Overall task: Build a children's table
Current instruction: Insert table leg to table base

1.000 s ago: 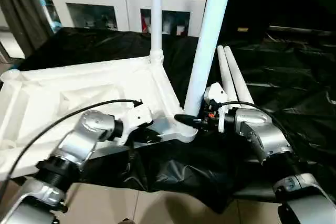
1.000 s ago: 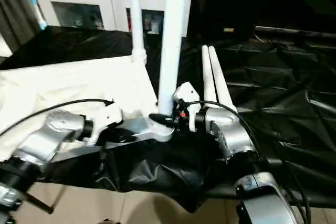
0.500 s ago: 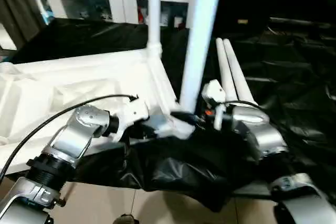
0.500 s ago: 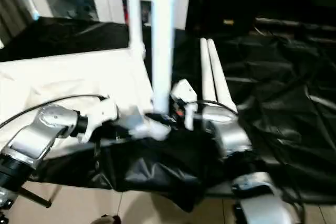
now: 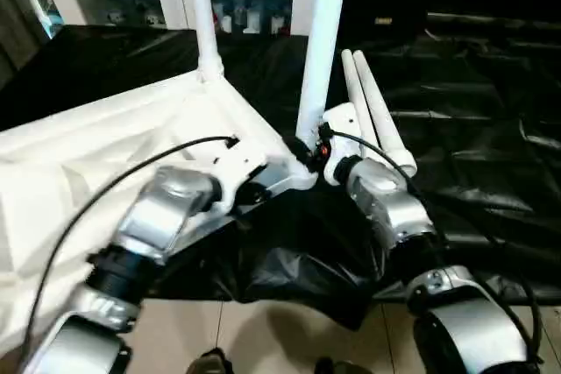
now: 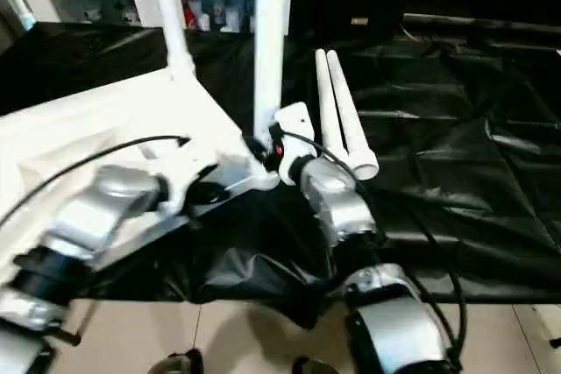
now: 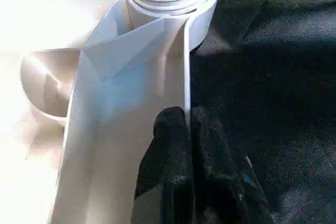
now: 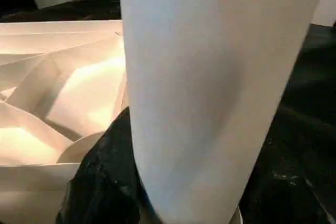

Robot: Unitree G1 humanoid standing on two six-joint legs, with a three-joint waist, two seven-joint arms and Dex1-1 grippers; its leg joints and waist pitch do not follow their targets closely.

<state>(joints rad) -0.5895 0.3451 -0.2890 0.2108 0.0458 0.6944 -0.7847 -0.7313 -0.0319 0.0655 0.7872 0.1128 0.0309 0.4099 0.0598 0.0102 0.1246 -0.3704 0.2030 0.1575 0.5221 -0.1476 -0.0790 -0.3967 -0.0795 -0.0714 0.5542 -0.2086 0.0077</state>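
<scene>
The tabletop [image 5: 131, 137] lay upside down on the black cloth [image 5: 473, 129]; left gripper [image 7: 186, 129] pinched its rim, right gripper [image 5: 307, 148] apparently clasped the near upright leg [image 5: 320, 41] — seating it; two legs [image 5: 372, 116] remained — next

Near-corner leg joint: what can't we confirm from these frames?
- How far the leg is seated: right wrist view, the leg itself blocks its socket; head views, the right tool covers its base.
- Both standing legs' tips: cut off by the head views' upper edge.
- Tabletop's near-left corner: out of frame, past the head views' left edge.
- Right tool's far finger: behind the leg.
</scene>
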